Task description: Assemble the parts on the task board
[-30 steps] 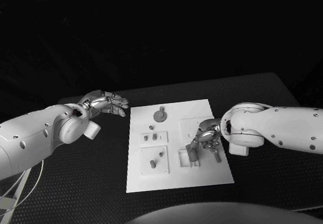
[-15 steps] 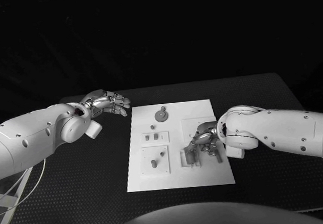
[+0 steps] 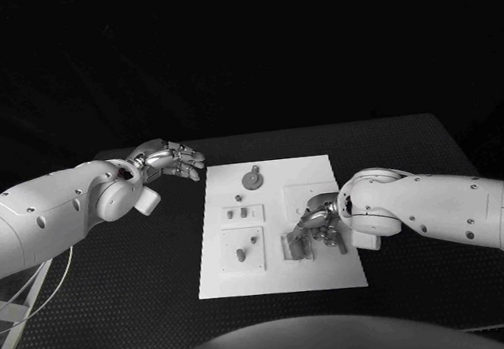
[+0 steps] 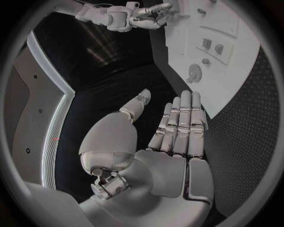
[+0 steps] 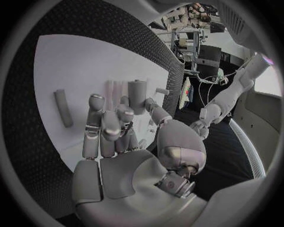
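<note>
The left arm (image 3: 52, 214) reaches in toward the far left corner of the task board (image 3: 334, 275), and the left hand (image 3: 169, 160) hovers just off that corner over the black table, holding nothing, its fingers (image 4: 180, 120) laid side by side and nearly straight, thumb apart. The right arm (image 3: 447, 206) comes in low across the board's right edge. The right hand (image 3: 318, 216) is down over the board's right half, palm toward it, fingers (image 5: 103, 127) bent downward; whether it grips anything cannot be told.
</note>
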